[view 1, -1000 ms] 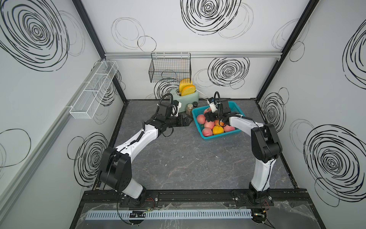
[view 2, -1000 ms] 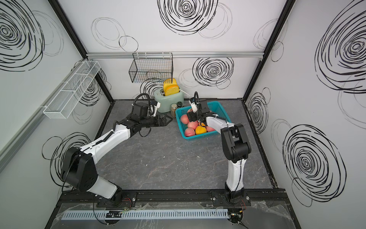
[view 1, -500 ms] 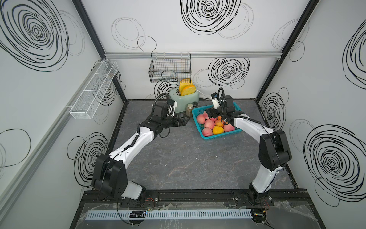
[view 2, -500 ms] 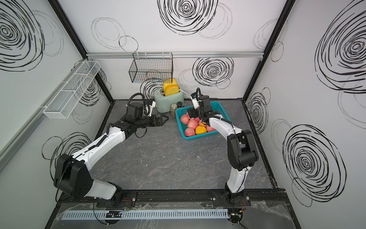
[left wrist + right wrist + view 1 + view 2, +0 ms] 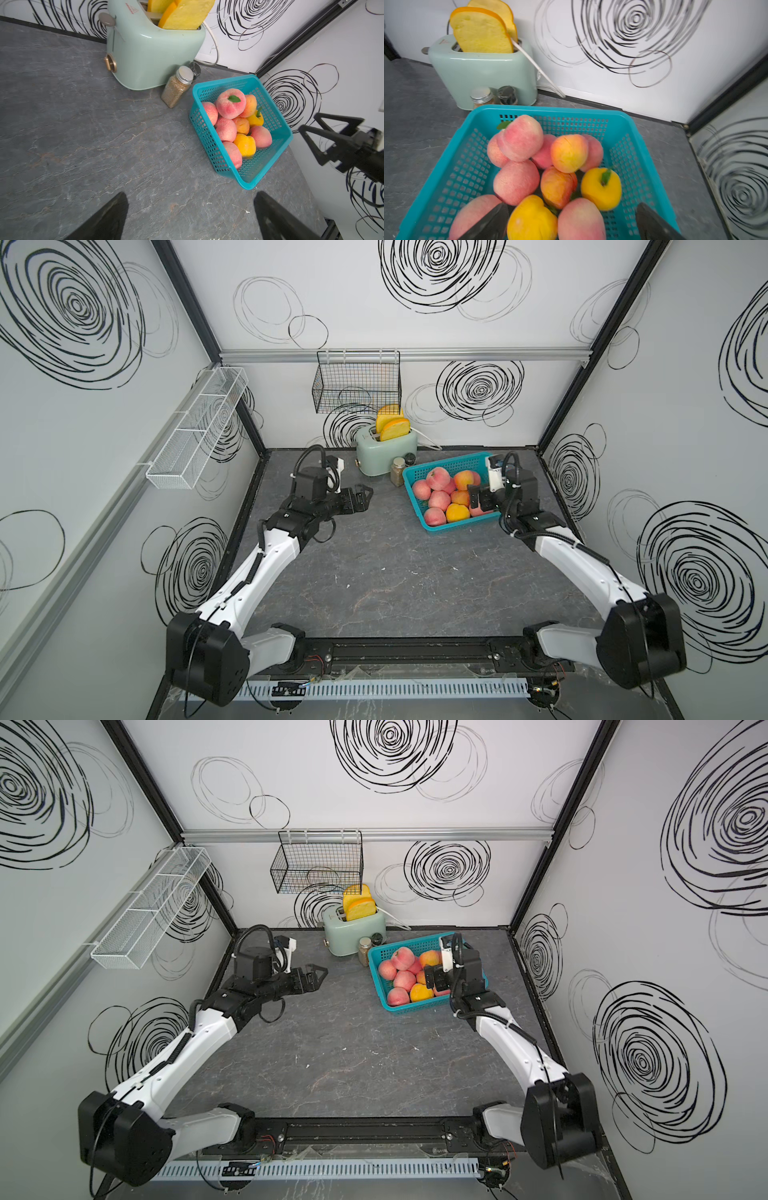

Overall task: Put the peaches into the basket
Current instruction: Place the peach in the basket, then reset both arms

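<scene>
Round, matte peaches [image 5: 517,139], pink-red, orange and yellow, some with green leaves, lie piled in the teal lattice-walled plastic basket [image 5: 554,113] on the grey stone-patterned tabletop [image 5: 83,135]. The fingers of the left gripper [image 5: 366,498] and right gripper [image 5: 572,204] are spread wide and empty.

Illumination is bright, even and diffuse, arriving from overhead. Shadows on the table [image 5: 374,572] are soft and faint. In both top views, wide-angle distortion tilts the frame posts [image 5: 583,364] [image 5: 549,844] outward toward the edges; focus is sharp throughout. In the left wrist view, the toaster [image 5: 149,62] carries small specular highlights. The right wrist view shows slight blur on the wall swirls [image 5: 633,20] and the jars [image 5: 481,96]. The right gripper [image 5: 573,205] fingers [image 5: 488,226] render dark and defocused.
</scene>
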